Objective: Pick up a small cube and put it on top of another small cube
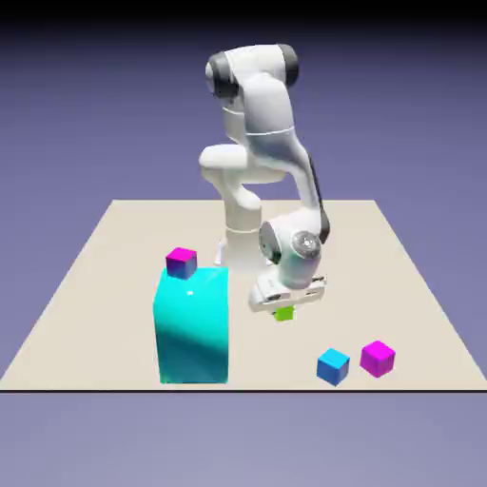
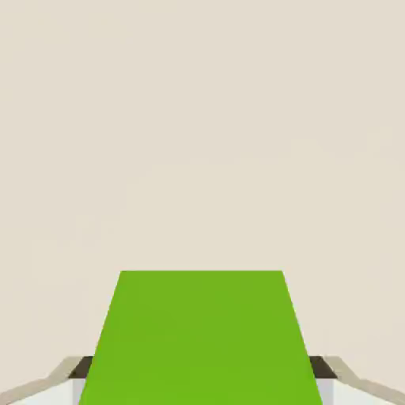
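A small green cube [image 1: 283, 313] sits under my hand near the table's middle, and my gripper [image 1: 284, 308] is shut on it. In the hand view the green cube [image 2: 202, 340] fills the space between my two fingertips [image 2: 79, 368], whose dark pads press against its sides. A blue small cube [image 1: 333, 365] and a magenta small cube [image 1: 378, 358] rest near the front edge on the exterior view's right. Another magenta cube [image 1: 181, 262] stands on top of the big cyan block.
A tall cyan block [image 1: 194, 325] stands on the beige table [image 1: 114, 247] just to the exterior view's left of my hand. The table's front edge runs right below the blue and magenta cubes.
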